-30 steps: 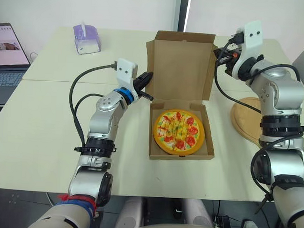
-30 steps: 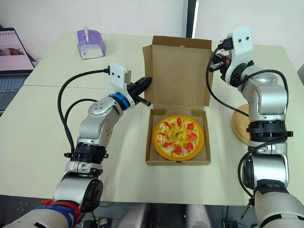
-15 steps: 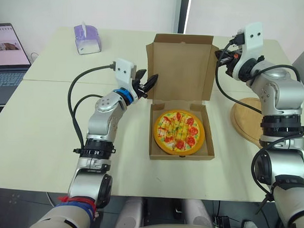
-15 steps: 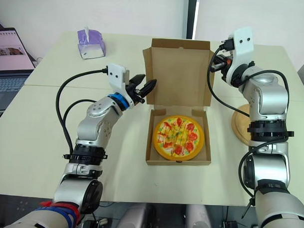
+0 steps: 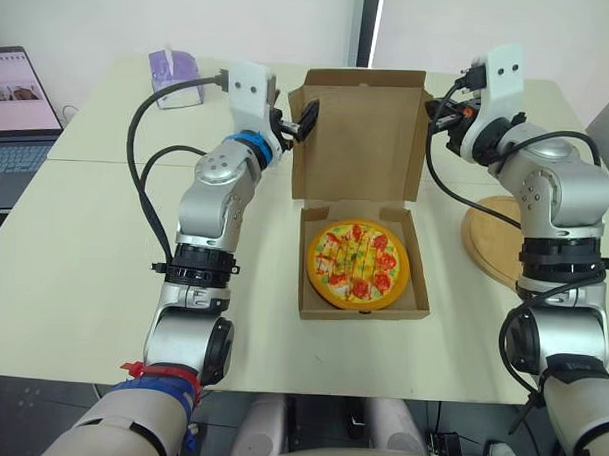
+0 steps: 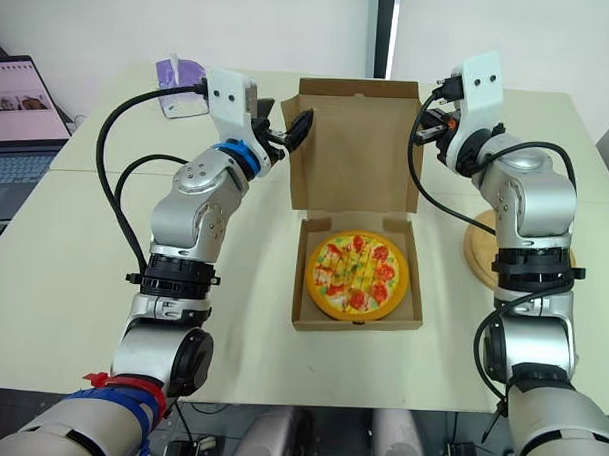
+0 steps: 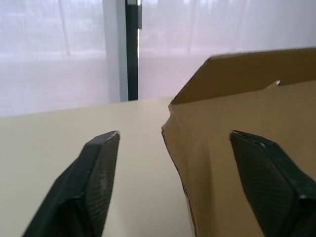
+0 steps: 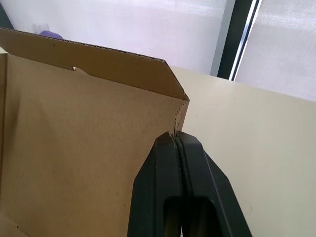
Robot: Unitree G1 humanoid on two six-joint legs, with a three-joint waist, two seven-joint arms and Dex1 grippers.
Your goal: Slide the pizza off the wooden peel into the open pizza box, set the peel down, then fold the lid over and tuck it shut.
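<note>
The pizza [image 5: 358,265] lies flat inside the brown box base [image 5: 307,293] at the table's middle. The lid [image 5: 363,140] stands upright behind it. My left gripper [image 5: 296,123] is open at the lid's upper left edge; in the left wrist view the lid's side flap [image 7: 237,163] sits between the two spread fingers [image 7: 94,168], touching neither. My right gripper [image 5: 436,111] is shut, with its tips [image 8: 175,137] against the lid's upper right corner [image 8: 180,106]. The round wooden peel [image 5: 494,240] lies on the table to the right of the box.
A purple tissue box [image 5: 173,73] stands at the back left of the table. An open laptop [image 5: 14,108] sits on a separate surface at the far left. Bare tabletop [image 5: 94,241] surrounds the box on the left and front.
My left arm has risen from lower on the lid's left side to the lid's upper left edge, and its gripper has opened. The right gripper has stayed at the lid's right corner.
</note>
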